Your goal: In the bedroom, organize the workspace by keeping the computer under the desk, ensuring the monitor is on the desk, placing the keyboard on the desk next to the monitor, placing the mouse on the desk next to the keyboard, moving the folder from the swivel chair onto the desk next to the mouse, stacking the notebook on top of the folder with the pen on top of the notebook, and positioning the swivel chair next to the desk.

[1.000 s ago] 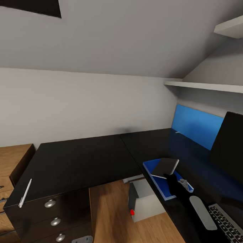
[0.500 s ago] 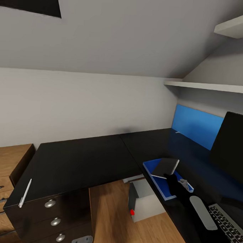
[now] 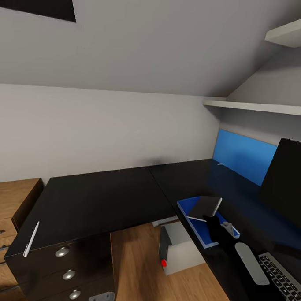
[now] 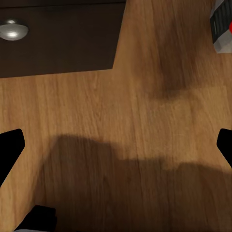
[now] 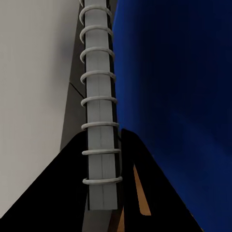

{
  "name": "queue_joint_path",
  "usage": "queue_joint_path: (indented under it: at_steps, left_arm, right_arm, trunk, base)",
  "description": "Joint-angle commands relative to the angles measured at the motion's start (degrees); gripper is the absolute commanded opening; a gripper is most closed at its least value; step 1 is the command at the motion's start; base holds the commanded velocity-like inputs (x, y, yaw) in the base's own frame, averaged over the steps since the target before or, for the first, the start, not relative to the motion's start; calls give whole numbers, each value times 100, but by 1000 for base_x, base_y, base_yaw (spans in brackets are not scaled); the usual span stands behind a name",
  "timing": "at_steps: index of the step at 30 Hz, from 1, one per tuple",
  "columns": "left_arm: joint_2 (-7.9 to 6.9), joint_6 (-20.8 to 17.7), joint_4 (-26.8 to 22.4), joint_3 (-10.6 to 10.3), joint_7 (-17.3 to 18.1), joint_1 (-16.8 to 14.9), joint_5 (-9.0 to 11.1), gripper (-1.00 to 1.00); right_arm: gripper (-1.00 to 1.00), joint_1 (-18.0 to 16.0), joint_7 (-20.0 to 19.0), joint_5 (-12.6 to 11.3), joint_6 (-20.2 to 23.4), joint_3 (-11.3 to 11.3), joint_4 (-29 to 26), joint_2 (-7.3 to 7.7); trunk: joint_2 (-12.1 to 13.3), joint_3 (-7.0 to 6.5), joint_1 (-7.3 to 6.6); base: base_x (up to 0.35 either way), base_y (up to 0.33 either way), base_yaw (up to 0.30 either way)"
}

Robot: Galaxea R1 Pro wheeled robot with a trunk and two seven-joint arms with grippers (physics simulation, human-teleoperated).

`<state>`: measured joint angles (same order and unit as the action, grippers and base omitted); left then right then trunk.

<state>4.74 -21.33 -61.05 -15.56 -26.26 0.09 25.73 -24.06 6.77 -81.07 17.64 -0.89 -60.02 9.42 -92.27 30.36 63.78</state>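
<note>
Writing: no brand, label or text can be read on any item; the keyboard's key legends are too small to make out.
Desk [image 3: 99,196]: black L-shaped top, drawers with round silver knobs at its left end.
Right gripper [image 3: 212,220]: closed on the notebook [image 3: 205,207]; in the right wrist view both black fingers [image 5: 72,188] pinch its spiral-bound edge [image 5: 99,121].
Notebook: dark cover, tilted, held just above the folder.
Folder [image 3: 189,210]: blue, flat on the desk's right wing, near its front edge.
Mouse [image 3: 250,263]: not visible in any view.
Keyboard [image 3: 282,281]: at the lower right, just beside the right arm.
Monitor [image 3: 288,180]: black, standing at the right, behind the keyboard.
Pen [image 3: 31,238]: white, lying on the far left corner of the desk, well apart from the folder.
Computer [image 3: 178,249]: grey box with a red spot, on the wood floor under the desk.
Left gripper [image 4: 118,140]: spread wide over the wood floor [image 4: 121,121], holding nothing.
Change from earlier frames: none visible; view, arm and items match.
</note>
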Motion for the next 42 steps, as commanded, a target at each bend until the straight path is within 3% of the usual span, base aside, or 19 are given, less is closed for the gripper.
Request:
queue_joint_path:
  at_steps: [1, 11, 12, 38, 42]
  left_arm:
    - [-1, -12, -12, -9, -45, 0, 51, 100]
    - [-8, -12, -12, -8, -46, 0, 48, 100]
    - [-8, -12, -12, -8, -46, 0, 51, 100]
    - [-35, -12, -4, 67, -44, 0, 90, 100]
    - [-35, -12, -2, 71, -45, 0, 90, 100]
  right_arm:
    - [-100, -2, 26, -67, 21, -8, -9, -1]
    - [-100, -2, 31, -67, 21, -8, -9, 3]
    - [100, -2, 33, -67, 21, -8, -9, 3]
    - [100, -2, 27, -67, 21, 23, -9, 7]
    - [100, -2, 26, -63, 19, 41, -9, 1]
  trunk:
    - [-3, 5, 0]
    - [-3, 5, 0]
    - [-3, 5, 0]
    - [-3, 5, 0]
    - [157, -67, -88]
  base:
    - [0, 0, 0]
    - [0, 0, 0]
    - [0, 0, 0]
    - [-31, -33, 0]
    - [-1, -1, 0]
